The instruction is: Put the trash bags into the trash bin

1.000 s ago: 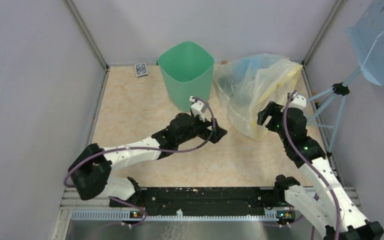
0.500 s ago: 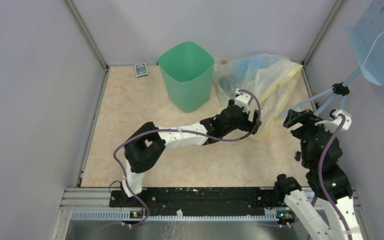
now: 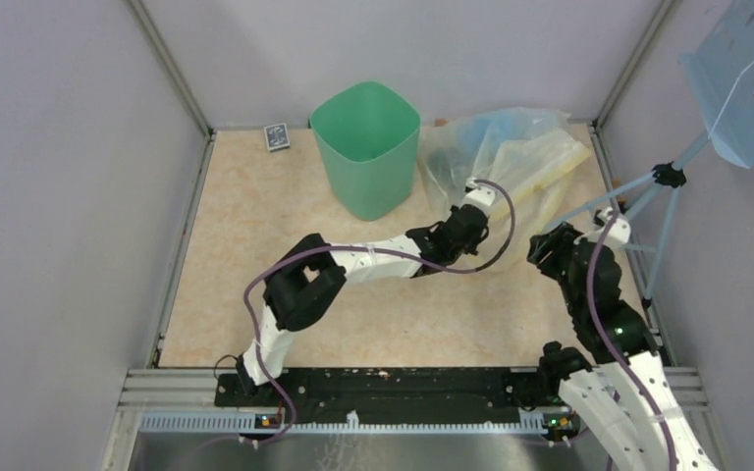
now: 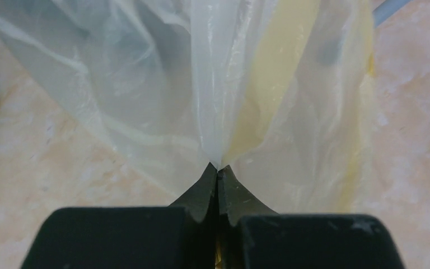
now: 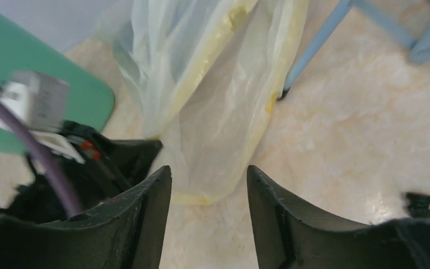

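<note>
The trash bags are in view. The mint-green trash bin stands upright at the back middle of the floor, and its wall shows at the left in the right wrist view. To its right lie the bags, a pale translucent yellowish-blue plastic heap. My left gripper is stretched across to the heap's near left side. Its jaws are shut on a pinched fold of that plastic. My right gripper hovers open just short of the heap's lower corner, with nothing between its fingers.
A light-blue perforated panel stands on thin blue legs at the right wall, close to my right arm. A small patterned box lies in the back left corner. Walls enclose three sides of the floor.
My left arm swung right from in front of the bin to the plastic heap and shut on a fold. My right gripper pulled back to the right, returned toward the heap's corner, jaws narrower.
</note>
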`<state>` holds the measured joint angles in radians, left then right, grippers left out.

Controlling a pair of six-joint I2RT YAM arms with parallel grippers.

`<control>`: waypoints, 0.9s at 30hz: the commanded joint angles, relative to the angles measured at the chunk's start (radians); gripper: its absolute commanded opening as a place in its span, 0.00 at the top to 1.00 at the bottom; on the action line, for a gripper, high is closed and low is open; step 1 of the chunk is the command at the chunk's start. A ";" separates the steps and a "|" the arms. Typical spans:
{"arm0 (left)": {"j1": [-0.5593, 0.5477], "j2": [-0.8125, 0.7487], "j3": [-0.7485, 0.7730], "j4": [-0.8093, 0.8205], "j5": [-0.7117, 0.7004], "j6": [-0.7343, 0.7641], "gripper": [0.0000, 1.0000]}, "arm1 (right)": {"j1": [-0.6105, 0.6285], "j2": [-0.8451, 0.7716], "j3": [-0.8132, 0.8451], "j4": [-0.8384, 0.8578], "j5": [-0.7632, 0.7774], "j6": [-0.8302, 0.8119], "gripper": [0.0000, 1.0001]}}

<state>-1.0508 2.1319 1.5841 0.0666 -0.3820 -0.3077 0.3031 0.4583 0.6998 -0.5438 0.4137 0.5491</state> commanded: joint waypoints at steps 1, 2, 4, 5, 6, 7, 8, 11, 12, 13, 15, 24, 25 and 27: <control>0.040 -0.216 -0.119 -0.043 -0.038 0.000 1.00 | -0.007 0.040 -0.117 0.088 -0.179 0.137 0.50; 0.043 -0.253 -0.151 -0.043 -0.029 -0.001 1.00 | -0.006 0.054 -0.137 0.117 -0.203 0.145 0.56; 0.047 -0.323 -0.212 -0.034 -0.007 -0.002 1.00 | -0.007 0.100 -0.174 0.183 -0.260 0.148 0.70; 0.049 -0.359 -0.237 -0.029 0.008 -0.005 1.00 | -0.007 0.123 -0.184 0.220 -0.286 0.149 0.78; 0.050 -0.388 -0.257 -0.028 0.019 -0.010 1.00 | -0.007 0.146 -0.192 0.254 -0.308 0.147 0.86; 0.051 -0.415 -0.277 -0.028 0.027 -0.014 1.00 | -0.007 0.173 -0.198 0.287 -0.322 0.148 0.93; 0.051 -0.440 -0.292 -0.027 0.035 -0.018 1.00 | -0.006 0.196 -0.203 0.318 -0.334 0.152 1.00; 0.051 -0.514 -0.340 -0.029 0.058 -0.025 1.00 | -0.007 0.269 -0.210 0.406 -0.376 0.175 1.00; 0.051 -0.538 -0.356 -0.030 0.064 -0.027 1.00 | -0.007 0.289 -0.213 0.443 -0.394 0.182 1.00; 0.051 -0.560 -0.373 -0.034 0.069 -0.030 1.00 | -0.007 0.309 -0.218 0.485 -0.408 0.187 1.00; 0.051 -0.602 -0.406 -0.043 0.080 -0.039 1.00 | -0.005 0.350 -0.233 0.596 -0.468 0.198 1.00; 0.051 -0.731 -0.541 -0.001 0.188 -0.031 1.00 | 0.010 0.633 -0.209 0.874 -0.567 0.173 1.00; 0.051 -0.734 -0.553 -0.001 0.191 -0.032 1.00 | 0.015 0.653 -0.212 0.912 -0.561 0.185 1.00; 0.051 -0.733 -0.578 0.001 0.189 -0.039 1.00 | 0.023 0.697 -0.211 0.987 -0.544 0.211 1.00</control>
<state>-0.9974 1.4387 1.0458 0.0200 -0.2230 -0.3374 0.3122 1.1023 0.4629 0.2176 -0.1246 0.7277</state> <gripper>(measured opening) 0.005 0.004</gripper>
